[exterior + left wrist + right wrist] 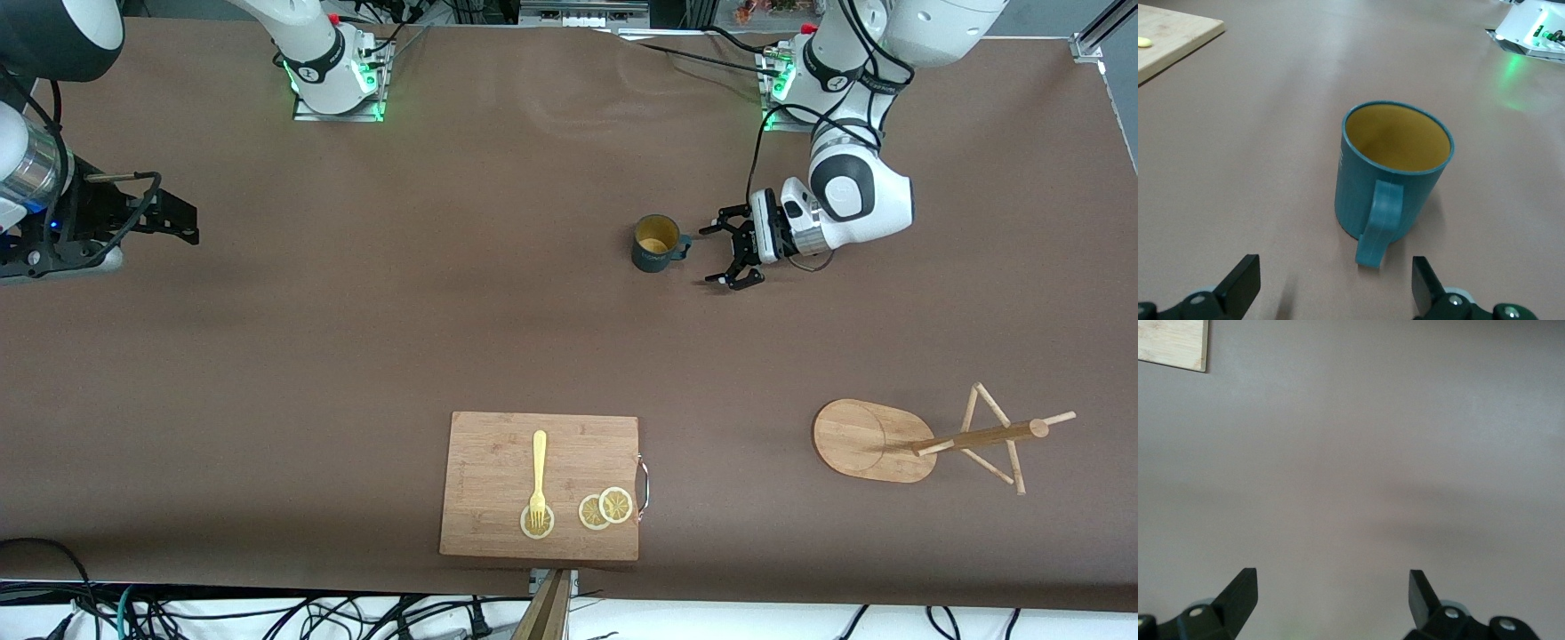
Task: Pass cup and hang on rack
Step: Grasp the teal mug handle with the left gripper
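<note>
Front view: teal cup (pixel 654 243) upright on the table, handle facing the spread-fingered left gripper (pixel 725 248) beside it.
Right gripper (pixel 191 222) waits, fingers apart, over the right arm's end.

On the worktop (pixel 356 356) there is one cup (pixel 656 244), one rack (pixel 925 440) and one cutting board (pixel 498 462). The board carries one fork (pixel 539 476) and three lemon slices (pixel 605 508).
</note>
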You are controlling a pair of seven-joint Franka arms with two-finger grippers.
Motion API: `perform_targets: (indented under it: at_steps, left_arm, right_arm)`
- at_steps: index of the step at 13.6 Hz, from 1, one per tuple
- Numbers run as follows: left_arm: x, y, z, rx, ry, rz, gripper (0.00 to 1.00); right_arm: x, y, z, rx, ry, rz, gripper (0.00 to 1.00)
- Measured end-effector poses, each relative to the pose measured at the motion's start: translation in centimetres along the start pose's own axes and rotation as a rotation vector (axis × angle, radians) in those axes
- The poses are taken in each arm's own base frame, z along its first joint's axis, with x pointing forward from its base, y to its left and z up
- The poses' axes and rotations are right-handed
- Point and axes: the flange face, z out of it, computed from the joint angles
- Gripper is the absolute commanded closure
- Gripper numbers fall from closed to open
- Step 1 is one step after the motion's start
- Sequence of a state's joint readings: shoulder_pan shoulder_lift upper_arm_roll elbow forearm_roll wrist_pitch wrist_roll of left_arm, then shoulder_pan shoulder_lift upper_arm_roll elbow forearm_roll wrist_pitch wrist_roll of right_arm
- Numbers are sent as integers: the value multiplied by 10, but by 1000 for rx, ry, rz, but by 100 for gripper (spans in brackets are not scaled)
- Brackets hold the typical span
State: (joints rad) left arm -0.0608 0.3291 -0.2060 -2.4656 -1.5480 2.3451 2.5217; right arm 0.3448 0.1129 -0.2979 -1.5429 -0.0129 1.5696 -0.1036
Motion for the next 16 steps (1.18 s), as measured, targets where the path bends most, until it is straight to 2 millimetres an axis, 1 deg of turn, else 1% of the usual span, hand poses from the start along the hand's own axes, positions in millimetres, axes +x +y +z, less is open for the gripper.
perform_targets:
  at_steps: [3,6,9,13,14,15,16]
  left_arm:
    - [-9,9,7,24,23,1,0]
    - [-8,17,16,36,43,1,0]
    - [-7,21,22,37,51,-6,0]
    - [6,34,42,48,69,-37,1]
    - [8,37,45,48,60,-36,6]
    - [9,38,46,47,55,-34,23]
    - [9,38,46,49,52,-28,35]
  right_arm:
    - [0,1,0,0,0,1,0]
    - [0,1,0,0,0,1,0]
    - [0,1,0,0,0,1,0]
    - [0,1,0,0,0,1,0]
    - [0,1,0,0,0,2,0]
    - [0,1,0,0,0,2,0]
    - [0,1,0,0,0,2,0]
